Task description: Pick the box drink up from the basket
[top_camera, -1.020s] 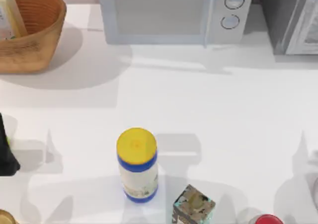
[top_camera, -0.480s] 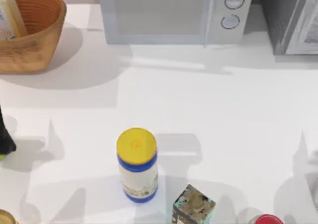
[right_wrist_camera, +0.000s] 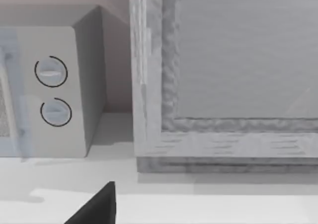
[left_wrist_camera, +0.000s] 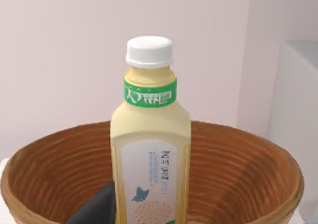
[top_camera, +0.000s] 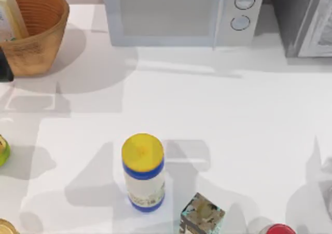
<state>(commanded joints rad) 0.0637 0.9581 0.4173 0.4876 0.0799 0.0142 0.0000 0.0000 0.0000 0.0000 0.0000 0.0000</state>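
Observation:
The box drink (top_camera: 8, 13) is pale cream-yellow and stands upright in the orange-brown woven basket (top_camera: 44, 31) at the table's far left corner. The left wrist view faces it straight on: the box drink (left_wrist_camera: 151, 154) has a white cap, a green neck band and a whitish printed face, and rises above the basket's ribbed rim (left_wrist_camera: 238, 174). My left gripper (top_camera: 4, 70) is a dark shape at the table's left edge, just in front of the basket's near side, and it shows low before the drink (left_wrist_camera: 94, 209). My right gripper (right_wrist_camera: 97, 206) is parked, facing the back right.
A white microwave (top_camera: 176, 13) and a grey cabinet (top_camera: 306, 18) line the back. A yellow-capped blue-and-white cylinder (top_camera: 143, 171) and a dark patterned cube box (top_camera: 202, 216) stand near the front. A green round object (top_camera: 2, 151) sits at the left edge and a red item (top_camera: 280, 230) at the front.
My left gripper has travelled along the left edge from the front of the table back to the basket. The green object it covered now shows.

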